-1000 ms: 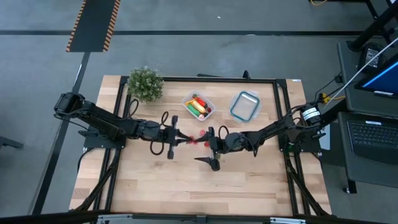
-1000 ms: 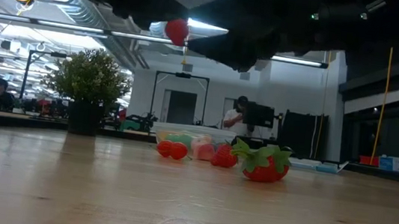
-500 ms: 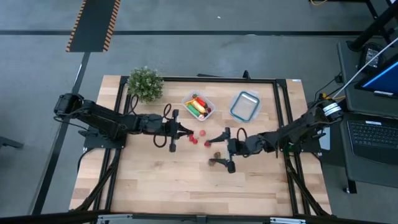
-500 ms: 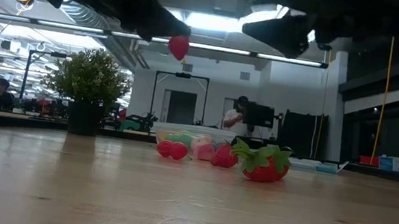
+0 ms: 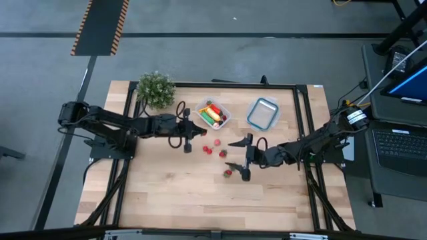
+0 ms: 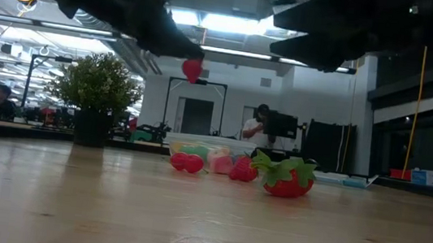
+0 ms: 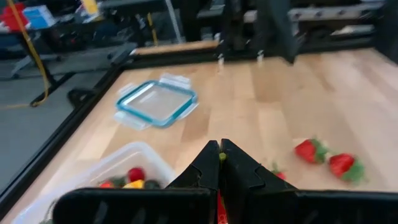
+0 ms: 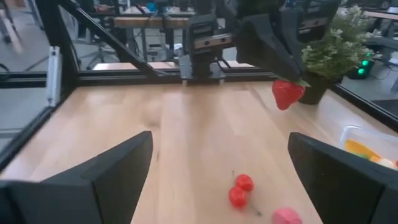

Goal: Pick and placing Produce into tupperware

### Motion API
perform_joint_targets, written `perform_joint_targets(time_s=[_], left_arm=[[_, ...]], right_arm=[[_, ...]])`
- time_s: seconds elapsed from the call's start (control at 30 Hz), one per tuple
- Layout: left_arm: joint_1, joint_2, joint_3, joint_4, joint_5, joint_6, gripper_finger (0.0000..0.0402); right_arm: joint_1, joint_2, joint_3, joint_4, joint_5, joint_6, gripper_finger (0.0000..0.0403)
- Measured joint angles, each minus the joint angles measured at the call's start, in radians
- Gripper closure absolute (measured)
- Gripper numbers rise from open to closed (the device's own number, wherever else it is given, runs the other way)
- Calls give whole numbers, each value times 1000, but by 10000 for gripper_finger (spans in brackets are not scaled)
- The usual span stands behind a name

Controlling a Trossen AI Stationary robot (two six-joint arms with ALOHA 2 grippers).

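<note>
My left gripper (image 5: 192, 133) hovers just left of the tupperware (image 5: 213, 115), shut on a small red strawberry (image 6: 192, 70), which the right wrist view also shows as the strawberry (image 8: 287, 93) in the air. The clear tupperware (image 7: 124, 168) holds a yellow banana, a green piece and red pieces. Several tiny strawberries lie on the wood, among them one strawberry (image 5: 215, 141) and another (image 5: 228, 173). My right gripper (image 5: 241, 158) is open over the middle of the table, right of those berries, touching nothing. My left gripper pinches the strawberry by its top end (image 8: 291, 82) between its shut fingertips (image 6: 182, 50). The fingers slant downward at it. The berry hangs below the fingertips, lifted well clear of the table.
A clear blue-rimmed piece (image 5: 262, 113) lies right of the tupperware. A bushy potted plant (image 5: 155, 89) stands at the far left corner. A black frame (image 5: 300, 127) borders the wooden top. Bare wood stretches along the near half. People sit in the room beyond.
My left gripper, still shut on the strawberry, has travelled from the table's middle toward the far edge, ending beside the tupperware. My right gripper has drawn back toward the table's right edge, away from the loose strawberries. The berries on the wood have stayed put.
</note>
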Motion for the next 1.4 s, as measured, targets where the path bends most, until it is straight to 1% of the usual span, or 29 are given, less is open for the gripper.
perform_joint_targets(time_s=[0.1, 0.17, 0.23, 0.33, 0.47, 0.53, 0.63, 0.73, 1.0, 1.13, 1.2, 1.4], left_arm=[[36, 0, 0, -14, 12, 9, 401], [61, 2, 2, -15, 40, 25, 401], [86, 29, 27, -29, 69, 33, 401], [117, 89, 95, -99, 104, 67, 401], [155, 183, 206, -207, 109, 129, 401], [174, 212, 257, -227, 124, 152, 401], [207, 243, 296, -241, 179, 157, 401], [237, 264, 313, -253, 209, 157, 401], [292, 275, 314, -290, 212, 157, 401], [314, 275, 314, -291, 261, 180, 401], [324, 275, 314, -292, 263, 186, 401], [356, 275, 314, -301, 265, 235, 401]], right_arm=[[-6, 0, 0, 1, 1, -1, 29], [-10, 0, 0, 0, 1, 0, 29], [-16, 0, 0, 0, 1, 1, 29], [-26, 0, 0, -3, 1, 1, 29], [-36, 0, 0, -10, 0, 2, 29], [-36, 0, 0, -15, 0, 2, 29], [-38, 0, 0, -15, 0, 2, 29], [-38, 0, 0, -24, 0, 2, 29], [-38, 0, 0, -46, -1, 3, 29], [-38, 1, 0, -50, -1, 36, 29], [-39, 1, 0, -53, 0, 59, 29], [-43, 1, 0, -53, 1, 58, 29]])
